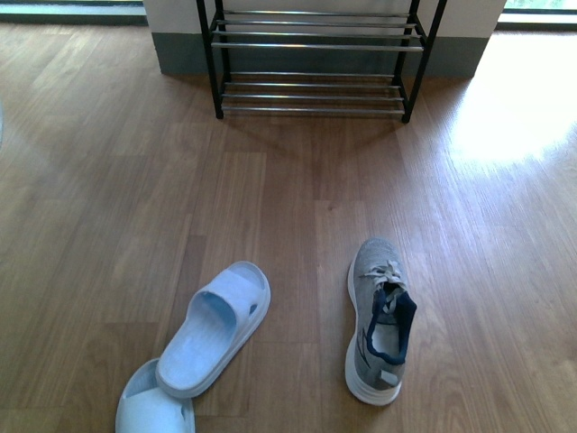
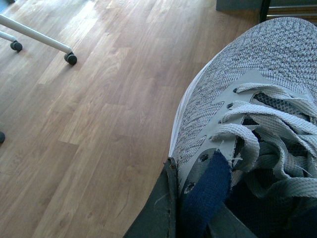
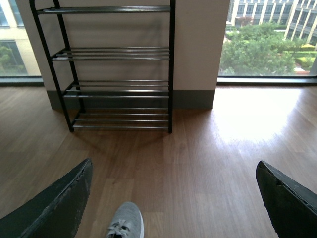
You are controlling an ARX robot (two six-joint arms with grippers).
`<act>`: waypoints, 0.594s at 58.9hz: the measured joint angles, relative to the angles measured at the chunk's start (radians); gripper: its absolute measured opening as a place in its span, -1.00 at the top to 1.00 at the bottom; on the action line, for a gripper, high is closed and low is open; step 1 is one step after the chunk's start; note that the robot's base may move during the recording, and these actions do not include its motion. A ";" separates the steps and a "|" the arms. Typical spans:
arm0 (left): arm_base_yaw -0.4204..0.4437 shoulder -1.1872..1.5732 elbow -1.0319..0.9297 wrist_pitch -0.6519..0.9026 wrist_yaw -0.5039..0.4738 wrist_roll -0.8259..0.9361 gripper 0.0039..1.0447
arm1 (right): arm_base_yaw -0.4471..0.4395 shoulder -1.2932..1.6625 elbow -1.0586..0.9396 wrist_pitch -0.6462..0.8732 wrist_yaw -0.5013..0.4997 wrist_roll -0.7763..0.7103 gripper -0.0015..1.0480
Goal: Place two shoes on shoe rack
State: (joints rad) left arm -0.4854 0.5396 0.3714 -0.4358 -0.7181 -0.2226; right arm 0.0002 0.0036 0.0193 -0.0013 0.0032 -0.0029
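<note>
In the left wrist view a grey knit sneaker (image 2: 257, 84) with white laces and navy lining fills the right side, and my left gripper (image 2: 190, 208) is shut on its collar by the tongue. Another grey sneaker (image 1: 379, 320) lies on the floor, toe toward the shoe rack (image 1: 315, 45); its toe (image 3: 126, 220) shows below my right gripper (image 3: 173, 198), which hangs open and empty above the floor, facing the rack (image 3: 119, 91). Two pale blue slides (image 1: 221, 325) (image 1: 153, 406) lie to the left of that sneaker. Neither arm shows in the front view.
The rack stands against a white wall with a grey base (image 3: 193, 99), windows on both sides. A white frame leg on castors (image 2: 72, 58) stands on the wood floor near the left arm. Sun glare (image 1: 514, 117) lies right of the rack.
</note>
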 joint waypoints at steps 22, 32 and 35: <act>-0.001 0.000 0.000 0.000 -0.015 0.000 0.98 | -0.004 0.008 0.004 -0.016 -0.023 0.015 -0.82; -0.001 0.000 0.000 0.000 -0.009 0.000 0.98 | 0.003 0.164 0.088 -0.317 0.023 0.090 -0.82; -0.001 0.000 0.000 0.000 -0.007 -0.001 0.98 | 0.009 0.197 0.110 -0.371 0.047 0.089 -0.82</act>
State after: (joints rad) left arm -0.4862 0.5396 0.3714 -0.4362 -0.7254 -0.2234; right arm 0.0090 0.2005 0.1295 -0.3721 0.0498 0.0864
